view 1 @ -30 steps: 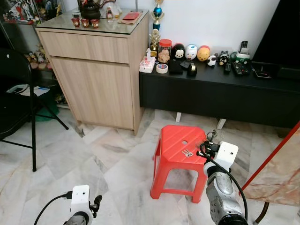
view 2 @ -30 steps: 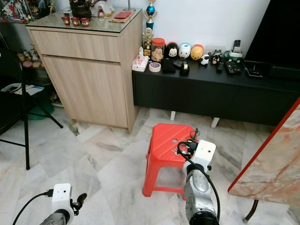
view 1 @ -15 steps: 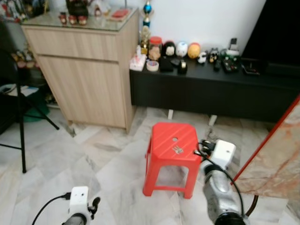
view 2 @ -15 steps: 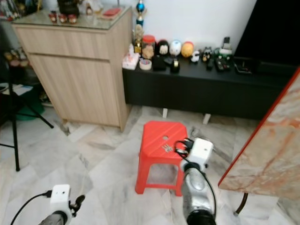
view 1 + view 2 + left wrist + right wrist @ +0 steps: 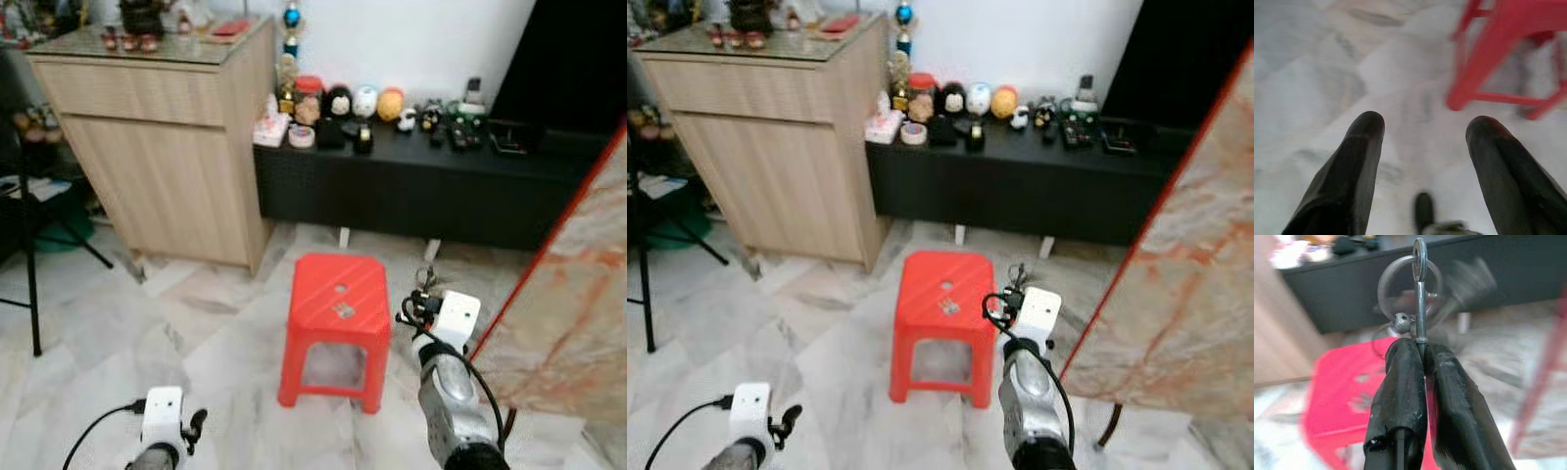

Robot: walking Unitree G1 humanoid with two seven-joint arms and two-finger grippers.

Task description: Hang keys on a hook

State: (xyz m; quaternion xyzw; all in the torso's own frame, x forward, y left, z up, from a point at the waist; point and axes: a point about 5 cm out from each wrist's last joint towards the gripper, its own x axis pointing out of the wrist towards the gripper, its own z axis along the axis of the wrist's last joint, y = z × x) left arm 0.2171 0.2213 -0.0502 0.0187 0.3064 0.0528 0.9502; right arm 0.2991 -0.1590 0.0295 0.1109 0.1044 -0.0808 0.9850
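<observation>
Keys (image 5: pixel 1419 308) (ring uppermost) are pinched in the right gripper (image 5: pixel 1420 350); left gripper (image 5: pixel 1422 129) gapes wide

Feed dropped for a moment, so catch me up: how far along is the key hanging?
Done: the right gripper is shut on the keys, ring sticking out past its fingertips. In hand: it carries them beside the red stool, where another small metal item lies. The left gripper hangs open over the floor. Left: finding a hook and hanging the ring on it.
</observation>
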